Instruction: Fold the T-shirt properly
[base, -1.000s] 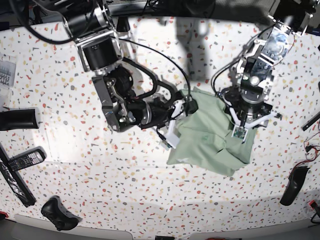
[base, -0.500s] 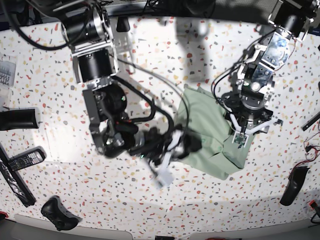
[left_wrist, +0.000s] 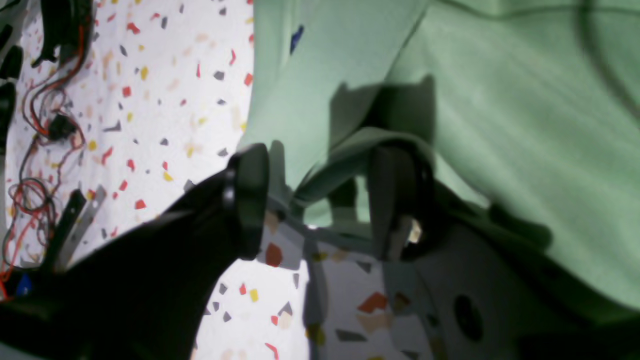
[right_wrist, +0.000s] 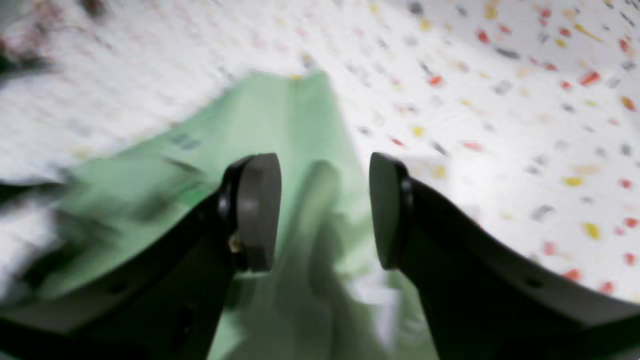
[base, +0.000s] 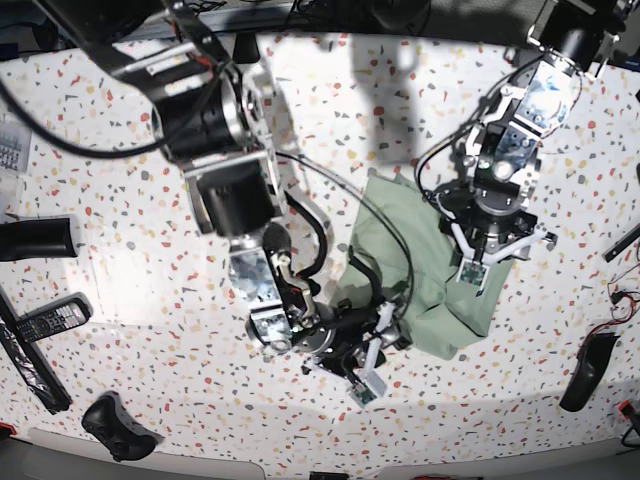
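- Two tools are seen at the T-shirt, which lies bunched on the speckled desk right of centre in the base view, partly folded and still uneven.
- The left tool, at the centre of the left wrist view, is seen with jaws apart; a raised fold of green cloth lies between the pads, one pad touching or just beside it, but no pinch is made out. In the base view this tool is found over the right part of the cloth.
- The right tool is seen with jaws apart at the centre of the right wrist view, blurred green cloth showing in the gap. Whether the cloth is touched cannot be told from the blur. In the base view it sits at the lower left edge of the shirt.
- The step in hand is judged to be a fold of the lower left edge toward the middle, with the cloth not yet gripped by either tool.
- The next move is judged to call for a firm closing on the nearest edge, then a lift and carry across, the far side being held down so that the bundle is not dragged.
- Loose red wires at the left of the left wrist view are noted as well apart from the cloth.
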